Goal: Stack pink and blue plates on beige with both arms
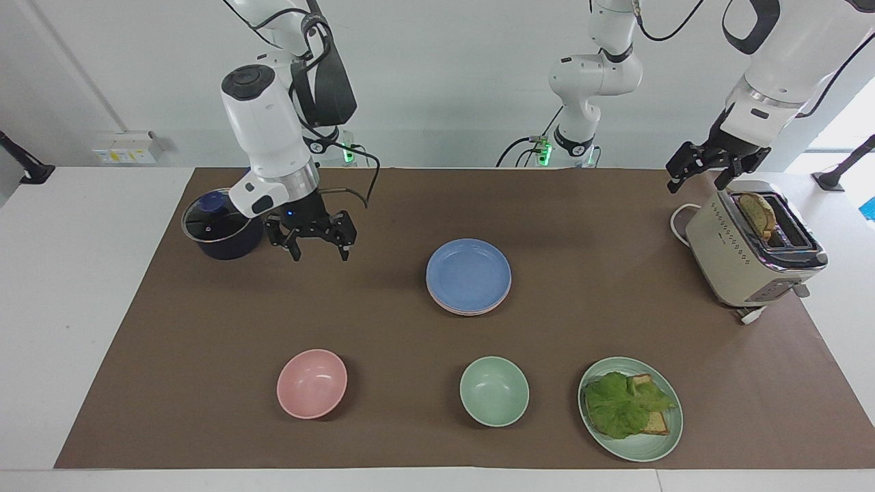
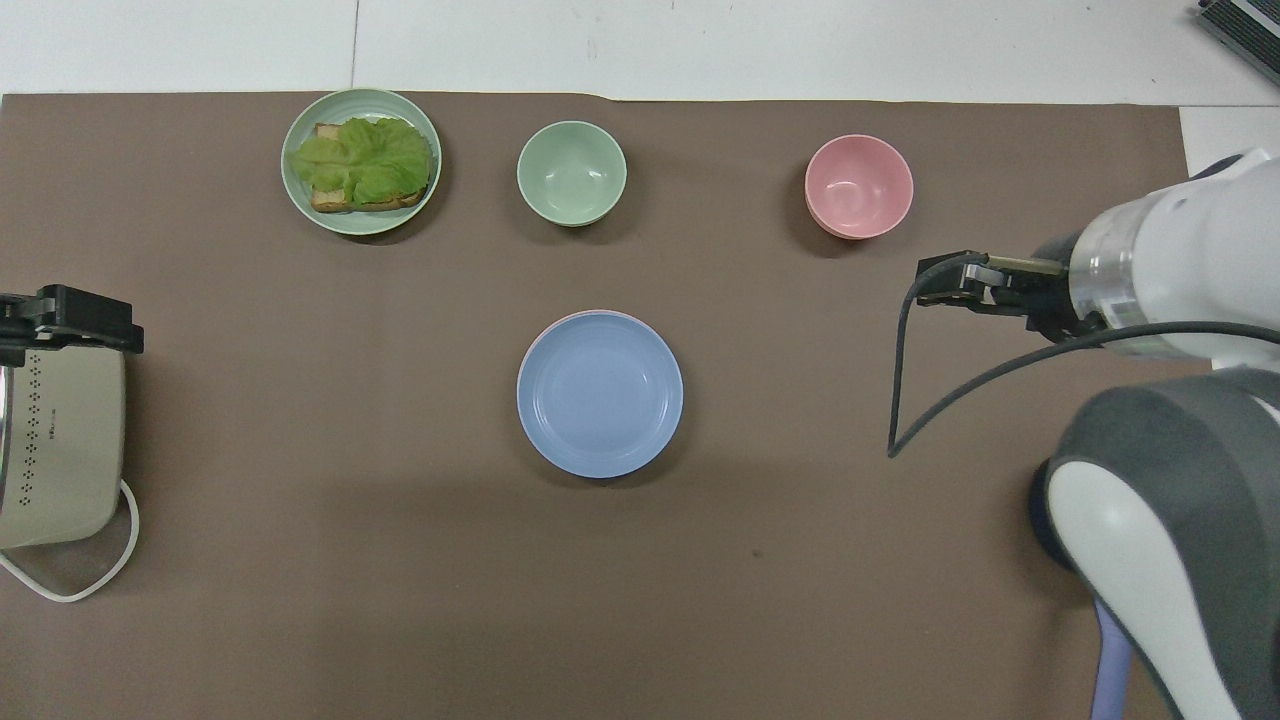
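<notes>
Blue plate point(image 1: 468, 272) tops a stack at the middle of the brown mat point(image 1: 383, 328), about midway between the robots' edge and the edge away from them. Pink plate point(image 1: 472, 309) shows only as a thin rim under the blue one on the facing view; on the overhead view a sliver of pink edges the blue. Beige plate: cannot tell it apart under the stack from either view.

Right gripper point(image 1: 313, 247) hangs over bare mat just beside the pot point(image 1: 220, 232), toward the right arm's end; fingers spread, nothing in them. Well apart from the stack.

Left gripper point(image 1: 697, 174) waits over the toaster point(image 1: 752, 246) at the left arm's end of the bench, near the robots' edge; fingers spread, empty. Bread slice sits in the toaster slot.

Along the edge away from the robots, three items in a row: pink bowl point(image 1: 312, 383) toward the right arm's end, green bowl point(image 1: 493, 391) about mid-edge, green plate point(image 1: 653, 447) with lettuce point(image 1: 618, 404) on bread toward the left arm's end. All three well apart from the stack and from each other.

Pot has a glass lid with a blue knob; it stands near the mat corner at the robots' edge.
</notes>
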